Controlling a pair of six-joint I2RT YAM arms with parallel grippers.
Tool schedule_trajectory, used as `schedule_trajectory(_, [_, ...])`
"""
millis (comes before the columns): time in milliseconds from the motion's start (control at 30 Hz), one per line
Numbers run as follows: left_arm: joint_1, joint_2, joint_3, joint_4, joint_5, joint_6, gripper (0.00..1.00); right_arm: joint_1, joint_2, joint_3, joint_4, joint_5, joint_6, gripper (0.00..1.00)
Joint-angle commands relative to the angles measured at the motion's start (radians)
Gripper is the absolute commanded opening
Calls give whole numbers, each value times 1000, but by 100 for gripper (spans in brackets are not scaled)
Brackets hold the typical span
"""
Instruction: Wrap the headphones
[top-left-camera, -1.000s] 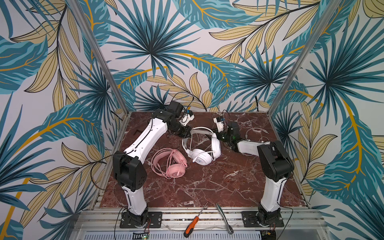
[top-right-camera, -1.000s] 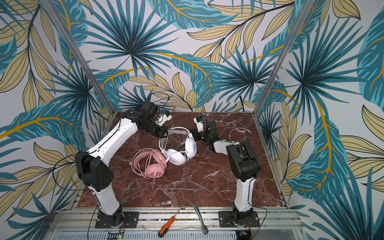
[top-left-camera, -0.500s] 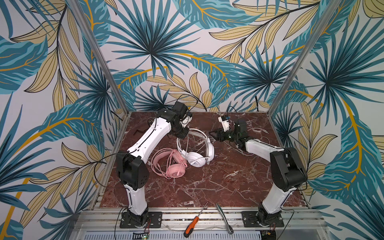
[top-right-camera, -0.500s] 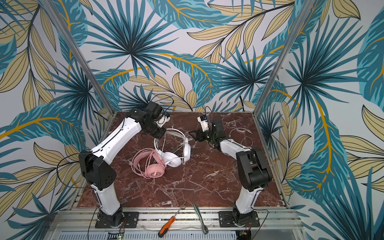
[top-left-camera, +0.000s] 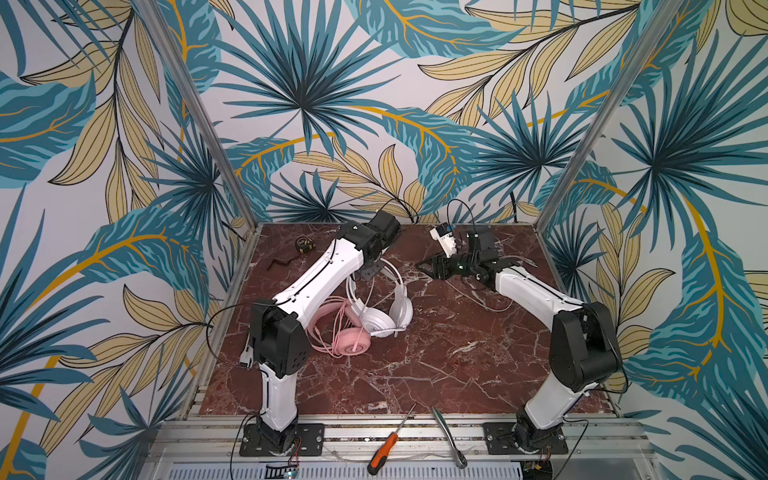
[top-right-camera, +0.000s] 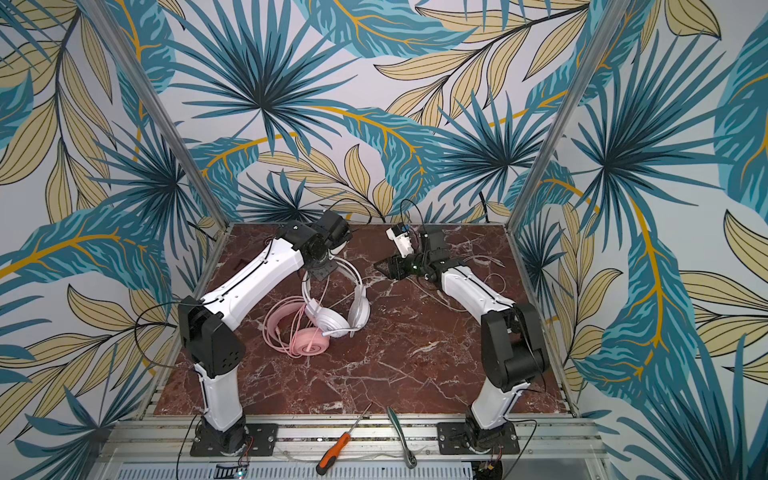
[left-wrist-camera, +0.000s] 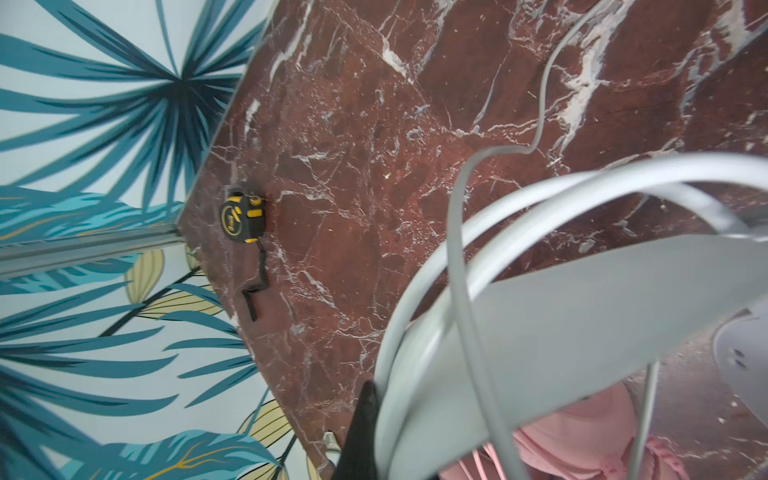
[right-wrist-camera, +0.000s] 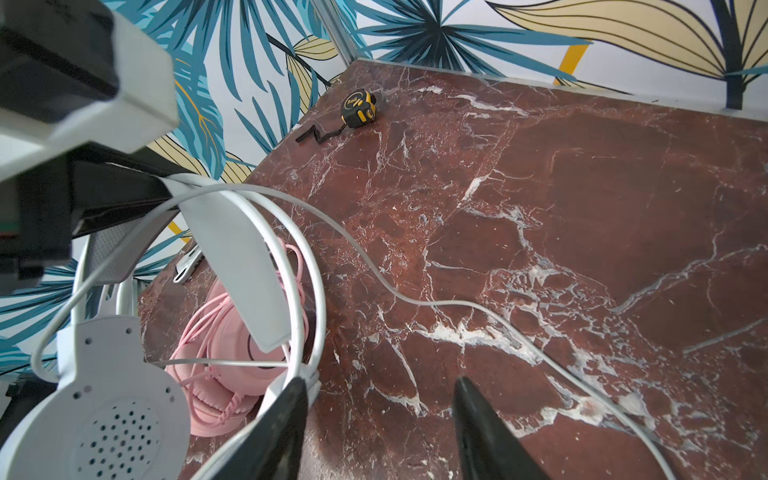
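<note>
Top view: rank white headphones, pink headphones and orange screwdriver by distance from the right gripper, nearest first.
From the right gripper:
1. white headphones, just to its left, mid-scene.
2. pink headphones, beyond the white pair, farther left.
3. orange screwdriver, far off, at the very front.

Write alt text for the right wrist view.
Right gripper, open and empty, hovers over a red marble table. Beside it the white headphones, lifted by the headband, trail a cable across the table; pink headphones lie behind, a tape measure near the far corner.

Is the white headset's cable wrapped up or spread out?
Spread out: the white cable trails loose across the marble table, away from the white headset.
</note>
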Motion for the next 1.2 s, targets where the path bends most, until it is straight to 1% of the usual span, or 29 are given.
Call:
schedule_trajectory(0, [-16, 5, 58, 6, -78, 15, 0, 3, 20, -2, 33, 18, 69, 57])
schedule_trajectory(67, [-16, 3, 67, 6, -66, 16, 0, 4, 18, -22, 74, 24, 83, 57])
schedule_trajectory(167, [-16, 5, 66, 5, -97, 27, 0, 1, 12, -27, 85, 25, 84, 57])
schedule_trajectory(300, [-15, 1, 71, 6, -70, 19, 0, 2, 10, -20, 119, -38, 116, 58])
schedule_trajectory(367, [-16, 10, 81, 5, -64, 9, 0, 6, 4, -31, 181, -77, 182, 58])
schedule_trajectory(433, [-13, 31, 101, 6, -57, -16, 0, 21, -19, -79, 298, -77, 276, 58])
schedule_trajectory(500, [-14, 46, 115, 5, -32, -41, 0, 44, -47, -127, 371, -70, 339, 58])
schedule_trajectory(633, [-11, 61, 136, 5, -9, -99, 0, 99, -94, -190, 429, -24, 455, 57])
schedule_trajectory(767, [-9, 65, 146, 5, -11, -126, 0, 141, -124, -244, 522, -19, 565, 57])
schedule_trajectory(900, [-8, 68, 143, 5, -2, -138, 0, 176, -119, -223, 508, 5, 610, 57])
schedule_trajectory(1033, [-8, 68, 145, 7, -15, -144, 0, 188, -76, -184, 497, 28, 670, 56])
schedule_trajectory(1167, [-8, 67, 145, 6, -31, -147, 0, 211, -39, -156, 490, 62, 705, 52])
